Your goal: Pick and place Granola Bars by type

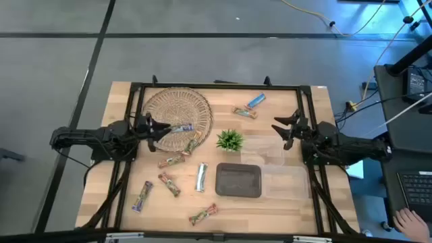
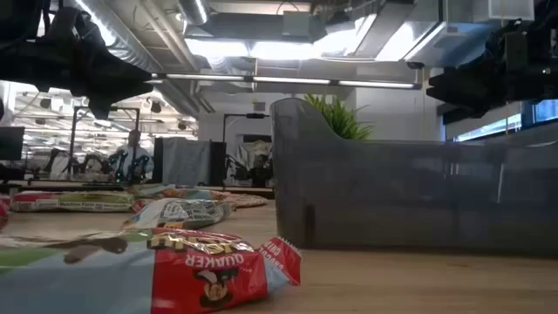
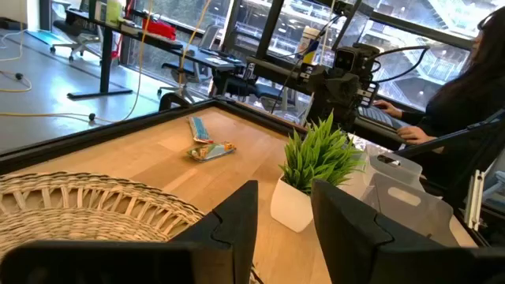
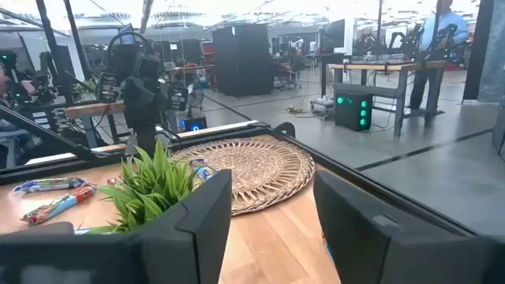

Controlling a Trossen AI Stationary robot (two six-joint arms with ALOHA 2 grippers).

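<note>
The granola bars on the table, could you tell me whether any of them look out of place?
Nothing looks damaged or spilled. The granola bars lie loose at mixed angles, unsorted. One blue-wrapped bar lies on the woven mat by the left gripper. Two more sit apart at the far edge.

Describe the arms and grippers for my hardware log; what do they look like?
Both arms are dark, nearly black and jointed. The left gripper and right gripper each carry two dark fingers, broad, flat and blunt close up. No markings are legible.
</note>
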